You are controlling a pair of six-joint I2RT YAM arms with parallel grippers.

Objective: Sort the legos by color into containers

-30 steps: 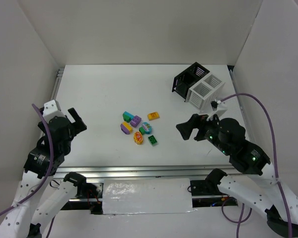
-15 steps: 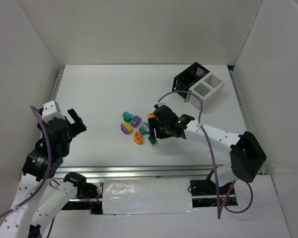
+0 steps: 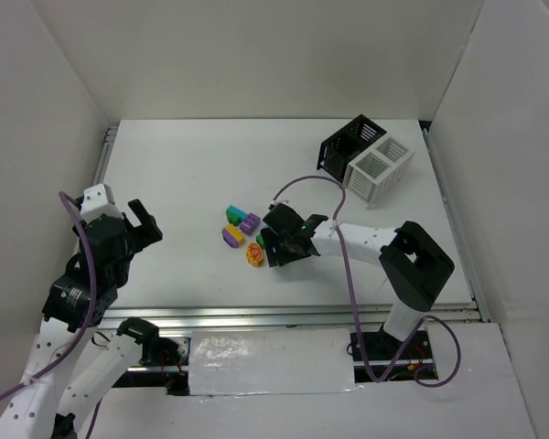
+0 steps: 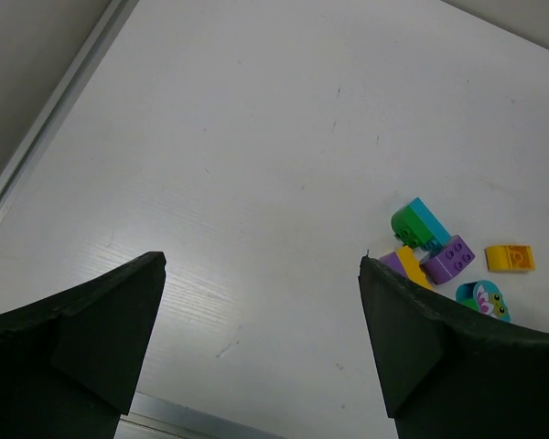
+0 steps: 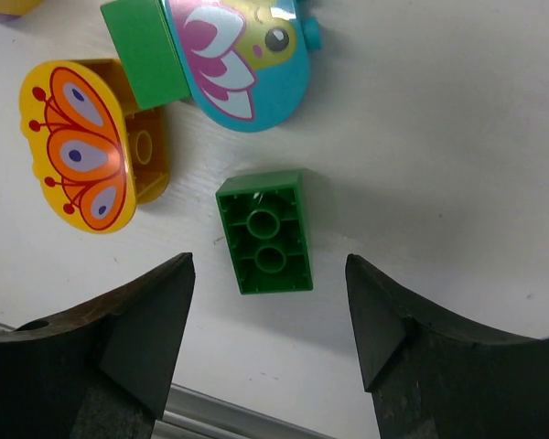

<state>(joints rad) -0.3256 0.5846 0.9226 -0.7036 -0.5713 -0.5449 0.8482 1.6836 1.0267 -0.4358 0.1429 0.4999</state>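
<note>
My right gripper (image 3: 276,247) is open and low over the lego cluster in the middle of the table. In the right wrist view its open jaws (image 5: 267,262) straddle the near end of a green lego (image 5: 263,233) lying studs-down, without touching it. Beyond it lie a teal oval lego with a bird print (image 5: 242,55) and a red-yellow butterfly oval (image 5: 78,146). A teal-green lego (image 3: 233,215), a purple one (image 3: 250,222) and a yellow-purple one (image 3: 231,236) lie to the left. My left gripper (image 3: 142,224) is open and empty, well left of them.
The black bin (image 3: 348,146) and the white bin (image 3: 380,166) stand side by side at the back right. The left wrist view shows an orange lego (image 4: 510,258) right of the purple one (image 4: 448,259). White walls enclose the table.
My right arm has swung from the right side leftward to the lego cluster and come down over the green lego. The left arm has barely moved.
</note>
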